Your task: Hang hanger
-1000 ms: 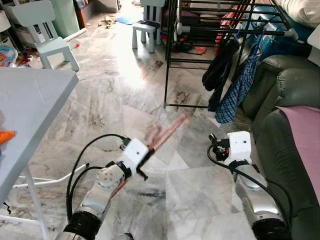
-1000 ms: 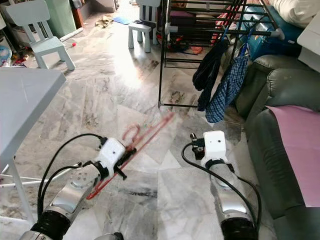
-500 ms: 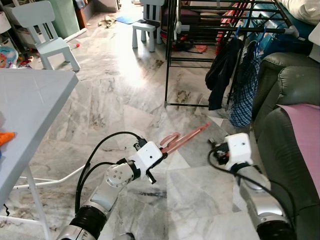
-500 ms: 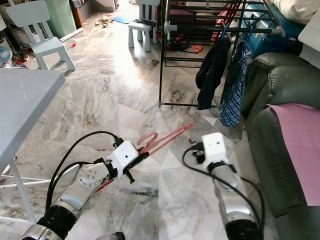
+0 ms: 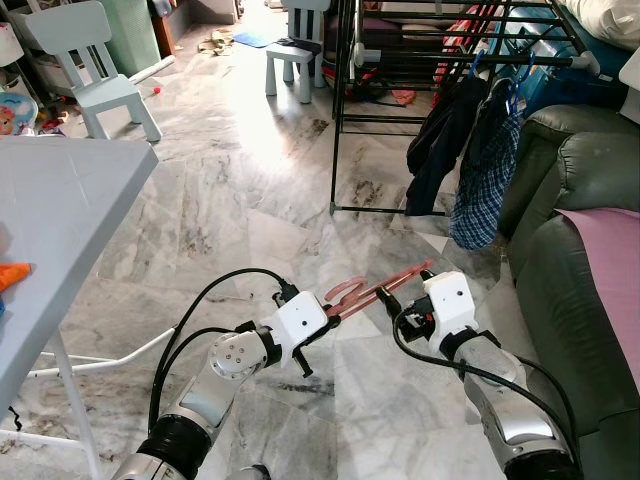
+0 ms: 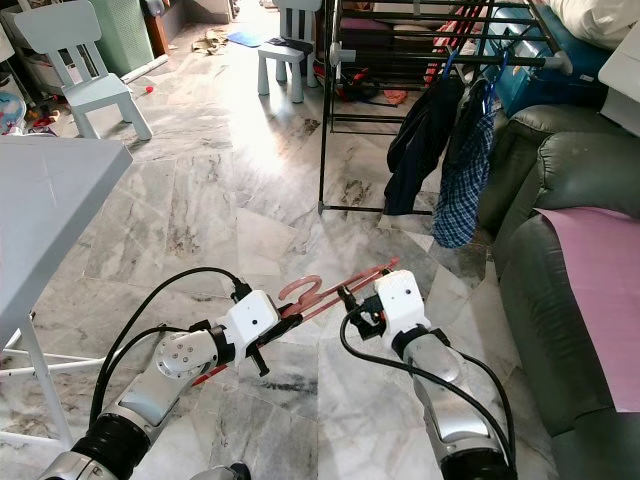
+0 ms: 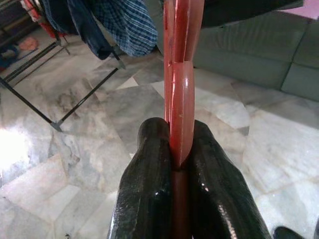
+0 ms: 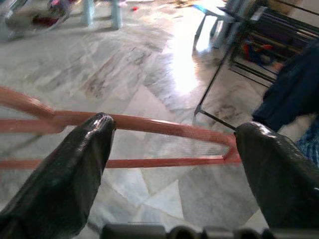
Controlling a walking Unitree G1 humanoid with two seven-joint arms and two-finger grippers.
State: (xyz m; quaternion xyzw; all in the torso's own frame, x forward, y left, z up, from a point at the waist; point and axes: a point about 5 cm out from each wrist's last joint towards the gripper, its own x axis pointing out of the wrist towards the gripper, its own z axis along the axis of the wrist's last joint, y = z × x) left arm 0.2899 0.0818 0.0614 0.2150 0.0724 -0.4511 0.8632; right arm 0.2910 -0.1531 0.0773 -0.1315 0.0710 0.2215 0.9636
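While the pink plastic hanger (image 5: 372,291) is being carried low over the marble floor (image 5: 250,190), the hanging itself is not yet done, by my reading. The left pincer (image 7: 180,164) is squeezing its two black fingers (image 7: 149,199) tight on the middle of the hanger, the hook curling just above that grip. The right pincer (image 8: 174,164) is standing wide open with nothing in it; the hanger's bars are crossing between its fingers (image 8: 65,174), one bar seeming to touch a fingertip. It is looking like a handover or a steadying grasp at the far end. Farther off, the black drying rack (image 5: 440,50), where a dark garment (image 5: 438,140) and a blue checked shirt (image 5: 482,175) are already hanging, is standing well apart from the hanger, beside the grey sofa (image 5: 580,220).
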